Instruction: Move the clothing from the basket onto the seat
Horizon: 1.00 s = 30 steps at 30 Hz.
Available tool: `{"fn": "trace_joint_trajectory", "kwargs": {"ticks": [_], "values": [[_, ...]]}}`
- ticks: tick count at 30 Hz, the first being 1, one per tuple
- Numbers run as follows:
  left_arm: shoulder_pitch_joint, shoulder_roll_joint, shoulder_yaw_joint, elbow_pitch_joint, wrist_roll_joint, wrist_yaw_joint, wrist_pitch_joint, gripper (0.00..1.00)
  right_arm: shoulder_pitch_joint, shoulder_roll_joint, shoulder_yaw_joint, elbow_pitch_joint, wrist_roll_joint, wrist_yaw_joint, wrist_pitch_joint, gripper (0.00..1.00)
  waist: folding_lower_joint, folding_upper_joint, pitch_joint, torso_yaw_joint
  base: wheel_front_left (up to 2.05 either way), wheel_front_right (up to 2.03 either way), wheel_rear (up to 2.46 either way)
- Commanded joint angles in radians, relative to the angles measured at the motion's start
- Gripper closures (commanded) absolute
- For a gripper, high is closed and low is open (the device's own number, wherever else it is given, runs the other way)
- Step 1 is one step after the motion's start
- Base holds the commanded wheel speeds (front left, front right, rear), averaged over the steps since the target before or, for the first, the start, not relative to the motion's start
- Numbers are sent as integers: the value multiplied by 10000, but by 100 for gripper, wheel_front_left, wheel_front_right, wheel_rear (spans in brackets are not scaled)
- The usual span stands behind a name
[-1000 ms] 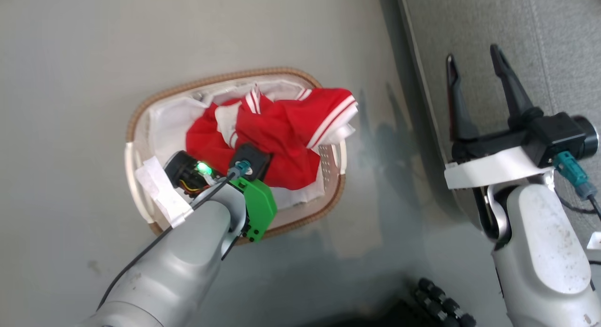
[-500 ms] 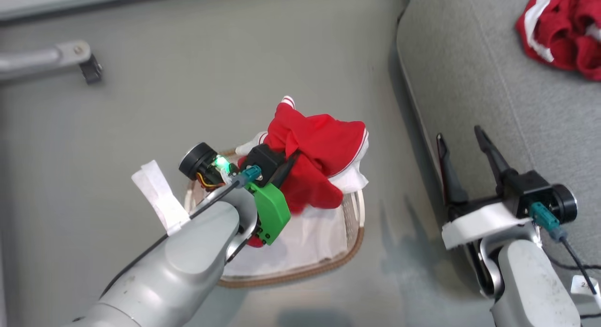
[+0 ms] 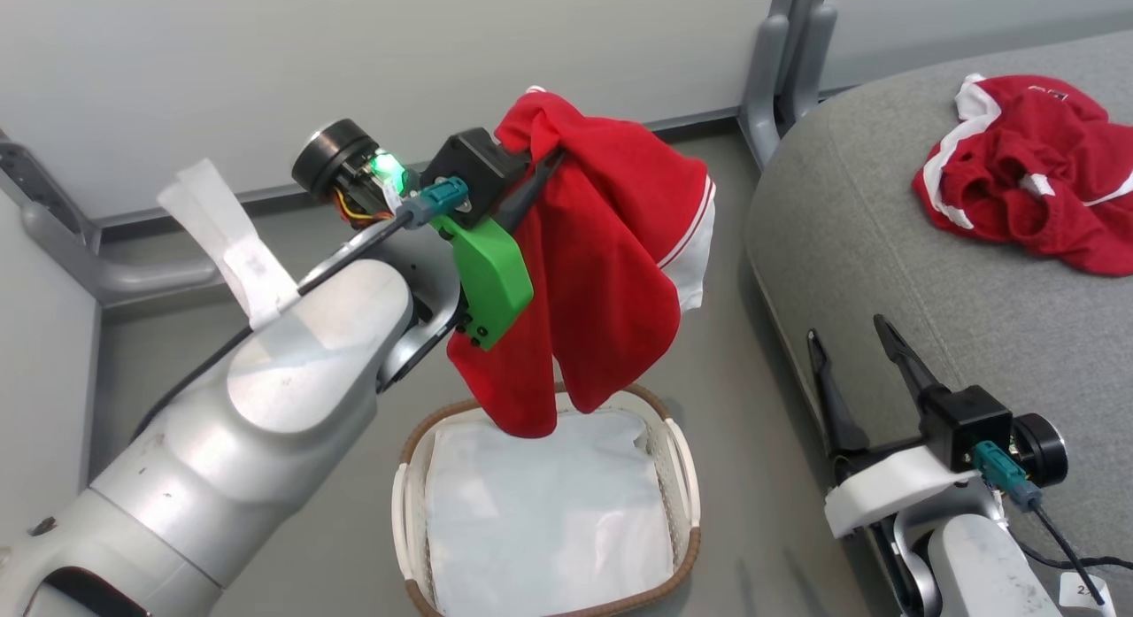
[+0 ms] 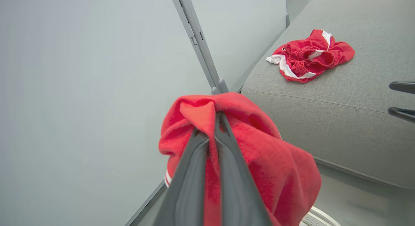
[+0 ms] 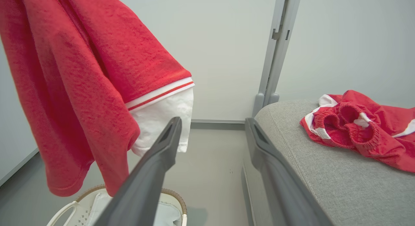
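Around us: a red garment [image 3: 1027,192] lies on the seat [image 3: 850,210]; the basket [image 3: 677,458] sits below.
Left claw [image 4: 214,117]: we see it clenched on a red shirt [image 3: 611,272].
Right claw [image 3: 847,329]: spread wide, holding nothing.

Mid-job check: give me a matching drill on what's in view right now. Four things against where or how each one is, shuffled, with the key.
Things
1. hanging red garment
2. crumpled red garment
3. basket
4. right gripper

States
A. on the floor, white liner showing inside
B. open, holding nothing, near the edge of the seat
C. lying on the grey seat
D. pinched in the shut left gripper, above the basket

Pairs: 1-D, 2-C, 3-A, 4-B
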Motion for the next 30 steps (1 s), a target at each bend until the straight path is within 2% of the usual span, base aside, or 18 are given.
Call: {"fn": "trace_joint_trajectory", "kwargs": {"ticks": [1, 6, 12, 18, 24, 25, 26, 27, 28, 30], "values": [[-231, 104, 81, -115, -17, 54, 96, 100, 65, -37, 115, -52, -75, -14, -20, 0, 1, 0, -507, -40, 0, 0, 0], [-590, 144, 275, -374, -147, 207, 357, 100, -372, -37, 955, -182, 73, -14, -20, 0, 1, 0, -587, -97, 0, 0, 0], [-863, -55, 321, -619, -274, 264, 503, 100, -1442, -47, 2520, 198, -24, -14, -20, 0, 1, 0, -638, -35, 0, 0, 0], [-978, -302, 168, -976, -217, 322, 560, 100, -2666, -43, 3363, 1502, -269, -14, -17, 0, 1, 0, -693, 214, 0, 0, 0], [-918, -354, 24, -1594, -241, 362, 680, 100, -3490, -37, 3848, 2479, 36, -14, -13, 2, 1, 0, -694, 480, 0, 0, 0], [-894, -345, 17, -1682, -252, 381, 700, 100, -3595, -37, 3877, 2561, 71, -14, -13, 49, 1, 0, -690, 506, 0, 0, 0], [-869, -324, 7, -1770, -260, 407, 729, 100, -3687, -37, 3906, 2640, 123, -14, -13, 59, 1, 0, -684, 529, 0, 0, 0], [-824, -282, 0, -1875, -271, 413, 752, 100, -3783, -37, 3959, 2740, 161, -14, -13, 75, 1, 0, -678, 554, 0, 0, 0], [-789, -252, -1, -1946, -288, 416, 771, 100, -3874, -37, 4034, 2824, 163, -14, -13, 100, 1, 0, -672, 571, 0, 0, 0], [-689, -169, 32, -2087, -343, 495, 779, 100, -4135, -37, 4166, 2997, 220, -14, -13, 100, 1, 0, -656, 608, 0, 0, 0]]}}
